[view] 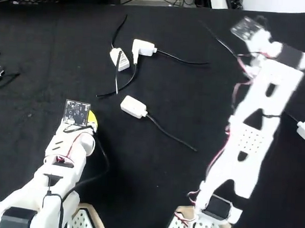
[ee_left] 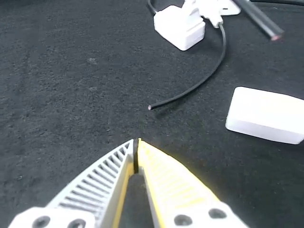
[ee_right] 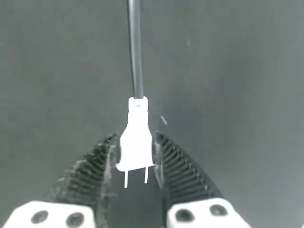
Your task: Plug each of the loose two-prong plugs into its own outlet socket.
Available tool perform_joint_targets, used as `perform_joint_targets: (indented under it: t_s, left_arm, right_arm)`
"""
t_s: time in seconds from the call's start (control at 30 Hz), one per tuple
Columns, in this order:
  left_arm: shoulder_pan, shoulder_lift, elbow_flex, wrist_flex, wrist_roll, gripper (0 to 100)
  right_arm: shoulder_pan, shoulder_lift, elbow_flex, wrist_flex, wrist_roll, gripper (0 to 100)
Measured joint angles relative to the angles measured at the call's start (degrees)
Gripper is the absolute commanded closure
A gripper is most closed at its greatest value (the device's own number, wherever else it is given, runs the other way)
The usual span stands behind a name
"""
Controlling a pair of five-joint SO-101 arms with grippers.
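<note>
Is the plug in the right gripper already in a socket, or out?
Out. The right gripper holds the plug by its body; both prongs are bare.

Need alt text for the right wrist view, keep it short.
The right gripper clamps a white two-prong plug by the sides of its body, with the two prongs pointing back toward the camera. The plug's black cord runs straight away from the gripper over the black table cover.

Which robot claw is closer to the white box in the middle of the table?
Left. The left gripper sits just beside the white box, shut and empty. The right gripper is far off, out toward the table's far right side, shut on a plug.
</note>
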State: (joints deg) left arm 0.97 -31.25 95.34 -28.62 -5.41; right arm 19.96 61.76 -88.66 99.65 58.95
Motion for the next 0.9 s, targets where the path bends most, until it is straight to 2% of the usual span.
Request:
perform_joint_targets:
  t_s: [0.33, 0.67, 0.8, 0.9]
  left_arm:
    - [0.35, 0.00, 0.00, 0.00, 0.00, 97]
    - [1.23, 0.00, 0.00, 0.00, 0.00, 97]
    - [6.77, 0.00, 0.00, -3.25, 0.09, 97]
    - [11.60, 0.00, 0.00, -7.74, 0.09, 97]
  right_arm:
    - [-20.13, -1.32, 0.00, 0.00, -24.53, 98.6]
    - [-37.63, -7.47, 0.00, 0.00, -45.27, 98.6]
    - [-42.99, -7.65, 0.00, 0.00, -51.52, 98.6]
    - [-44.22, -7.65, 0.00, 0.00, -53.63, 98.6]
